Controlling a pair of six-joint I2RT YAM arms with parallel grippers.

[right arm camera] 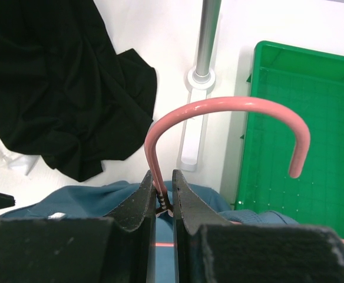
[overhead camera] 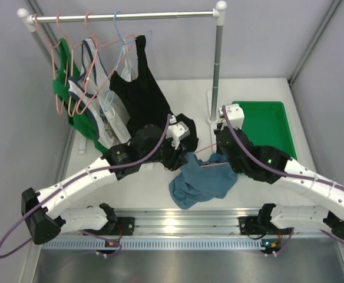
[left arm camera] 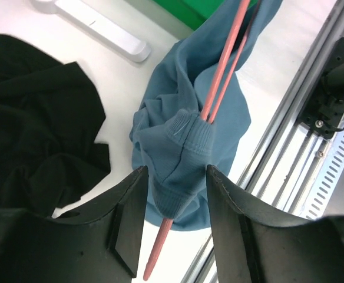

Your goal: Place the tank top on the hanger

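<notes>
The dusty blue tank top hangs bunched above the table's front middle, draped on the pink hanger. My right gripper is shut on the hanger's neck just below its hook; in the top view my right gripper is at the top's upper right. My left gripper is open. One hanger arm runs between its fingers, covered there by the top's ribbed strap, and the bare pink tip pokes out below. In the top view my left gripper is at the top's upper left.
A black top, a white printed top and a green top hang on the rail at the back left with spare pink and light blue hangers. The rack pole and a green tray stand at the right. An aluminium rail runs along the front.
</notes>
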